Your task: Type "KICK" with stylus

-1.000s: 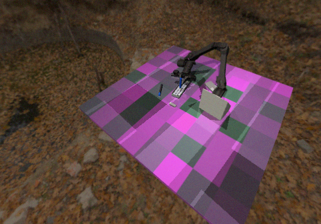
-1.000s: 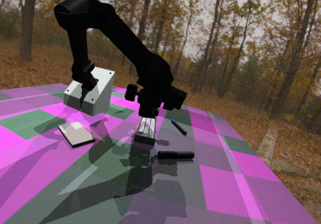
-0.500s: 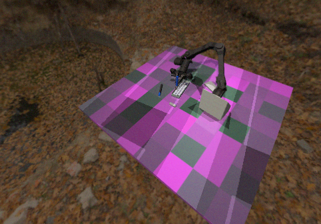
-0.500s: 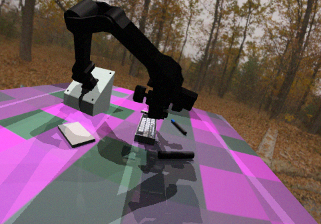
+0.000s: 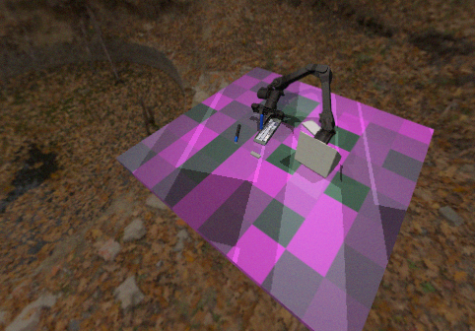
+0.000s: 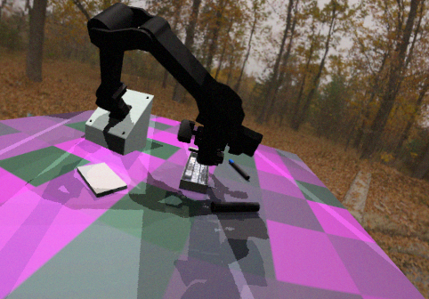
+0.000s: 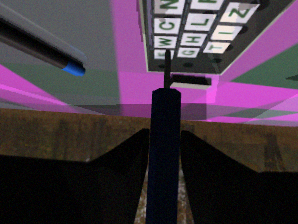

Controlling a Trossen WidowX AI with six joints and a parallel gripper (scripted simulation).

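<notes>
The keyboard lies on the checkered table, with white keys and dark green letters. W, C, N, G, H, L, T, I and Z are readable in the wrist view; a K key is not visible there. My gripper is shut on the dark blue stylus and holds it over the keyboard. The stylus's thin dark tip shows in the wrist view beside the lower edge of the W key. I cannot tell whether the tip touches a key. In the exterior view the arm hides the stylus.
A dark pen with a blue end lies beside the keyboard. A small pale bar lies off its end. A black cylinder, a flat white pad and a pale wedge-shaped box stand around.
</notes>
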